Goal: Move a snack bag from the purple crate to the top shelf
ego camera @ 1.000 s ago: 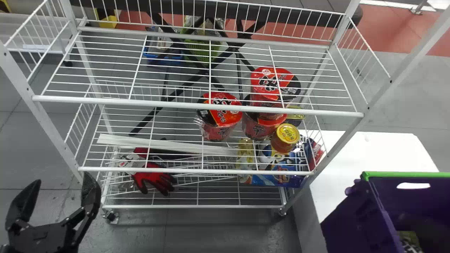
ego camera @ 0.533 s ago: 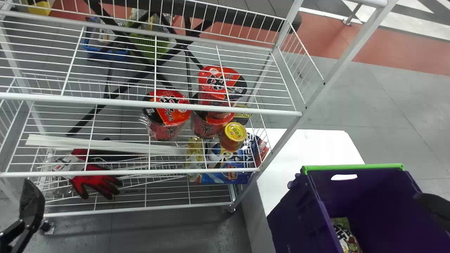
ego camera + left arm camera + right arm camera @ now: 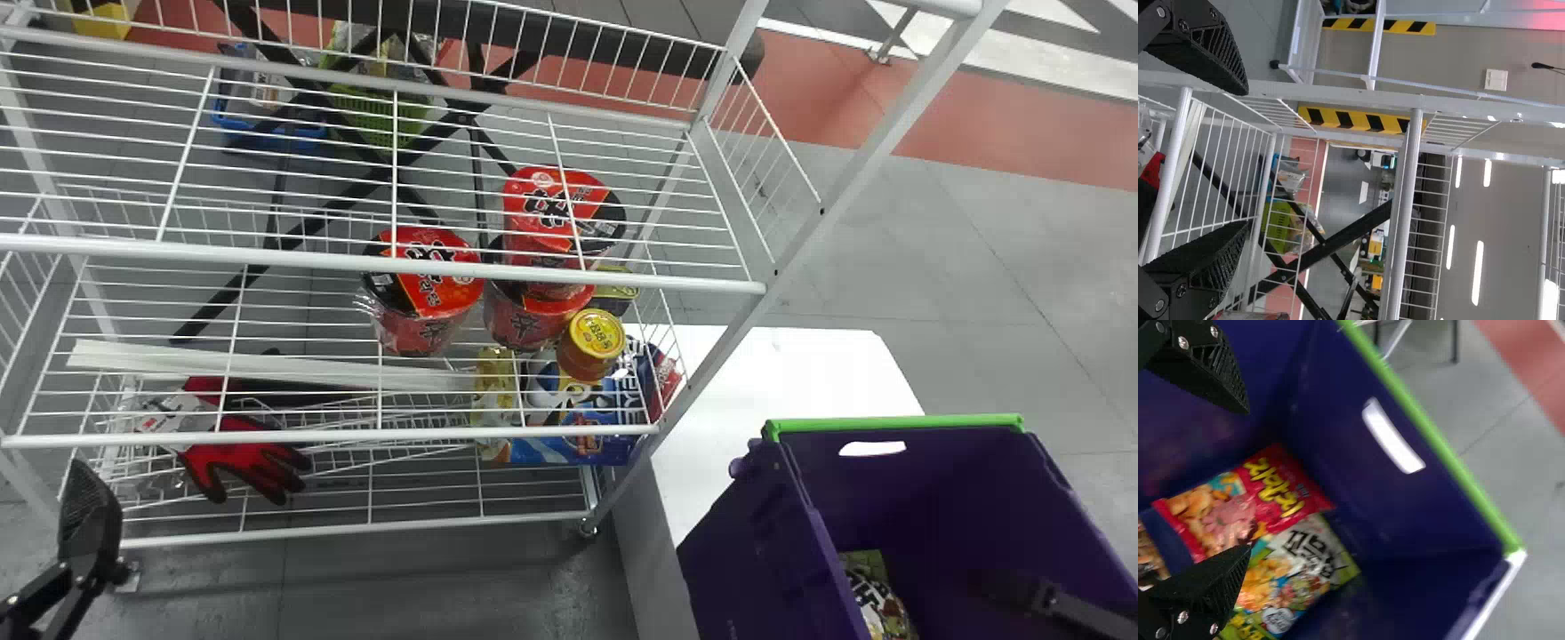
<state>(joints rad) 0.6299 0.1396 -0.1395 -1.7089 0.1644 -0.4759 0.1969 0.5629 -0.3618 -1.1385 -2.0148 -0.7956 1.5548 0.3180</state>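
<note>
My left gripper is at the lower left, in front of the rack; in the left wrist view the left gripper stands open, facing the wire shelves. My right gripper is down inside the purple crate, right of a green-and-white snack bag. In the right wrist view the right gripper is open above a red snack bag and the green-and-white one, with the lower finger overlapping both bags in view. The rack's upper wire shelf holds no bag.
Below the upper shelf are red noodle cups, a yellow-lidded jar, blue packages and a red glove. A white table beside the rack bears the crate, whose green rim stands up at the back.
The head view has turned right, bringing more of the crate into sight. My right gripper has come into view at the crate's right side and moved lower and leftward inside it.
</note>
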